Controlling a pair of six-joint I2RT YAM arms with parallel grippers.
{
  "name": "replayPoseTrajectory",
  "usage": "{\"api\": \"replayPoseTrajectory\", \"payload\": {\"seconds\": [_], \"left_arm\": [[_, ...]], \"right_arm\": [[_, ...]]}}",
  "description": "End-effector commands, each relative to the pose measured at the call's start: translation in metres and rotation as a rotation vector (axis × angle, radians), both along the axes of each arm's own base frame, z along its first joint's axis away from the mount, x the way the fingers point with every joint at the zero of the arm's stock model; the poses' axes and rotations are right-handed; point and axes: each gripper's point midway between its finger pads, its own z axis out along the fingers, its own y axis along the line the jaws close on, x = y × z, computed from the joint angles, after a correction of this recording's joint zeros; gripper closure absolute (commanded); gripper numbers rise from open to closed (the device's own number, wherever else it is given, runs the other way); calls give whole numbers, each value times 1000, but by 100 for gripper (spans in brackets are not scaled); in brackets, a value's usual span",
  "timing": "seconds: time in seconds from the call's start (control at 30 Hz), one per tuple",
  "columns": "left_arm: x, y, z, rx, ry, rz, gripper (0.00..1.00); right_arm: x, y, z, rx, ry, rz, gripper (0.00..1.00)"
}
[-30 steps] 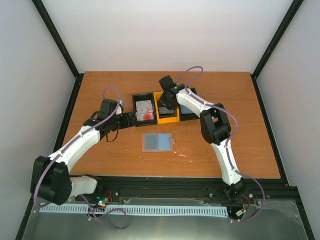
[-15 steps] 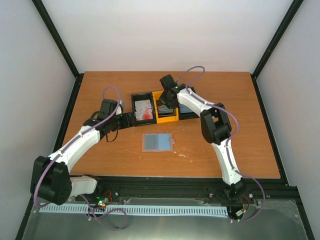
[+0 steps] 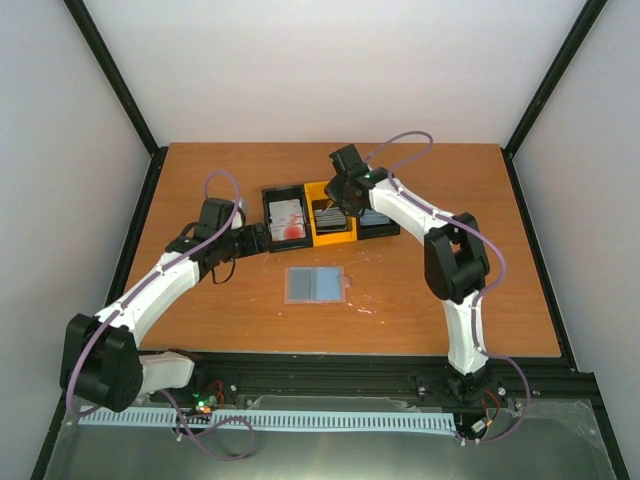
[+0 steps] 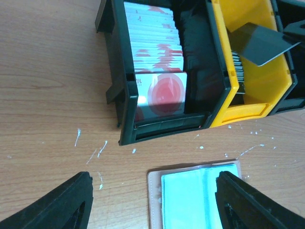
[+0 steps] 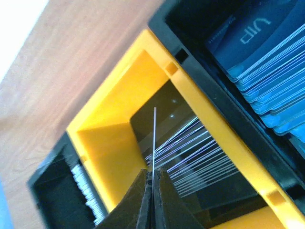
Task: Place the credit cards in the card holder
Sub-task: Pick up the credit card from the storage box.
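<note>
Pinching dark card (image 4: 261, 44) | right gripper (image 5: 152, 172) closed, above yellow bin (image 5: 109, 129) | left gripper (image 4: 153, 202) wide, empty

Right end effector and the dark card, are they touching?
Touching. Right wrist view: the right end effector is shut on the dark card, seen edge-on, over the yellow bin.
</note>
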Motion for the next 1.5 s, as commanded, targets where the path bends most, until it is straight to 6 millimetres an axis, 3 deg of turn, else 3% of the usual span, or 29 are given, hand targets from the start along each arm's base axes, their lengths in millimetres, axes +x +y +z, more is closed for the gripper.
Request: {"api": "replayPoseTrajectory", "payload": {"seconds": [0.0, 0.3, 0.33, 0.43, 0.57, 0.67, 0.73, 1.0, 1.1, 1.17, 1.47], "left_arm": [[13, -1, 39, -42, -88, 23, 28], [12, -31, 104, -233, -240, -94, 25], [11, -37, 113, -267, -257, -122, 23], [9, -55, 147, -371, -363, -219, 1], [8, -60, 185, -470, -480, -238, 0], [9, -64, 200, -543, -497, -238, 0], [10, -66, 204, -600, -482, -226, 0], [2, -74, 231, -831, -530, -258, 4], [-7, -86, 242, -884, -553, -355, 9], [-4, -94, 238, -900, -506, -365, 14], [0, -105, 238, -957, -447, -320, 50]], "right_arm": [[-1, -10, 44, 44, -96, -55, 97], [-20, -17, 92, 162, -190, -27, 97], [-22, -15, 98, 192, -209, -3, 97], [-32, -1, 124, 325, -288, 110, 97], [-55, -1, 159, 467, -413, 189, 97], [-74, -2, 203, 553, -546, 251, 97], [-86, 1, 222, 598, -594, 311, 97], [-124, 6, 245, 757, -589, 409, 97], [-137, 12, 254, 799, -587, 473, 97], [-145, 13, 261, 825, -593, 500, 97], [-161, 12, 269, 828, -611, 561, 97]]}}
